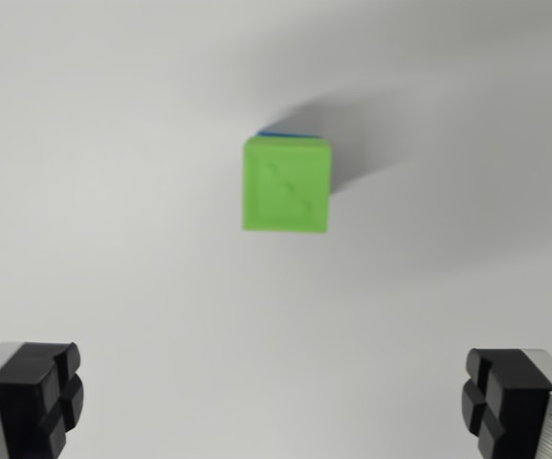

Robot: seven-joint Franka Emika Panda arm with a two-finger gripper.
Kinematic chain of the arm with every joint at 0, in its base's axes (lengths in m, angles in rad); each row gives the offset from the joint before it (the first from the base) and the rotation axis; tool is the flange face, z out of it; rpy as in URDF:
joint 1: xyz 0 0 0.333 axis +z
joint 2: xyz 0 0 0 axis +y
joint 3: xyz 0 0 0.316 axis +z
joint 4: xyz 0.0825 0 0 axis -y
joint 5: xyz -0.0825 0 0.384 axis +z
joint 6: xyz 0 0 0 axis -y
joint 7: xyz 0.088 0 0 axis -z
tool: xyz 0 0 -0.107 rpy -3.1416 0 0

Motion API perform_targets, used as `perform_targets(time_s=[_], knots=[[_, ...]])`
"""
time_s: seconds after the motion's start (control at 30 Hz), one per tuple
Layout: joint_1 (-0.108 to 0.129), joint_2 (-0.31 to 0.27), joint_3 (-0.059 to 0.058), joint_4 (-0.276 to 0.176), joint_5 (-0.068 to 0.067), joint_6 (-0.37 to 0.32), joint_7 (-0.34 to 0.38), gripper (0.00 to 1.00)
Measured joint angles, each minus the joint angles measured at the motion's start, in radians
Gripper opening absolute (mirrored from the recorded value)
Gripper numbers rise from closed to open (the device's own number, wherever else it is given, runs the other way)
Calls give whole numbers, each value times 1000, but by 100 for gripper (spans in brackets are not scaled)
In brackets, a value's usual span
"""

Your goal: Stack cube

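Two cubes stacked: green cube (287, 185) atop blue cube (285, 135), ahead of released gripper (276, 402), jaws spread, empty; stack looks done.

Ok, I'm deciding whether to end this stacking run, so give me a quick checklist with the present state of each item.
1. Green cube sits on the blue cube: ok, a blue edge shows just behind its top.
2. Stack squarely aligned: cannot tell, the blue cube is almost fully hidden.
3. Gripper open: ok, fingers wide apart.
4. Gripper empty: ok, nothing between the fingers.
5. Gripper clear of the stack: ok, no contact.
6. White table around the stack: ok, nothing else visible.
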Motion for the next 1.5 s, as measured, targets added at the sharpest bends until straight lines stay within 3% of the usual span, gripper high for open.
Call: perform_targets(time_s=[0.7,1.5], knots=[[0,-50,1,92,-6,-142,5,100],[0,-52,2,103,-6,-154,6,100]])
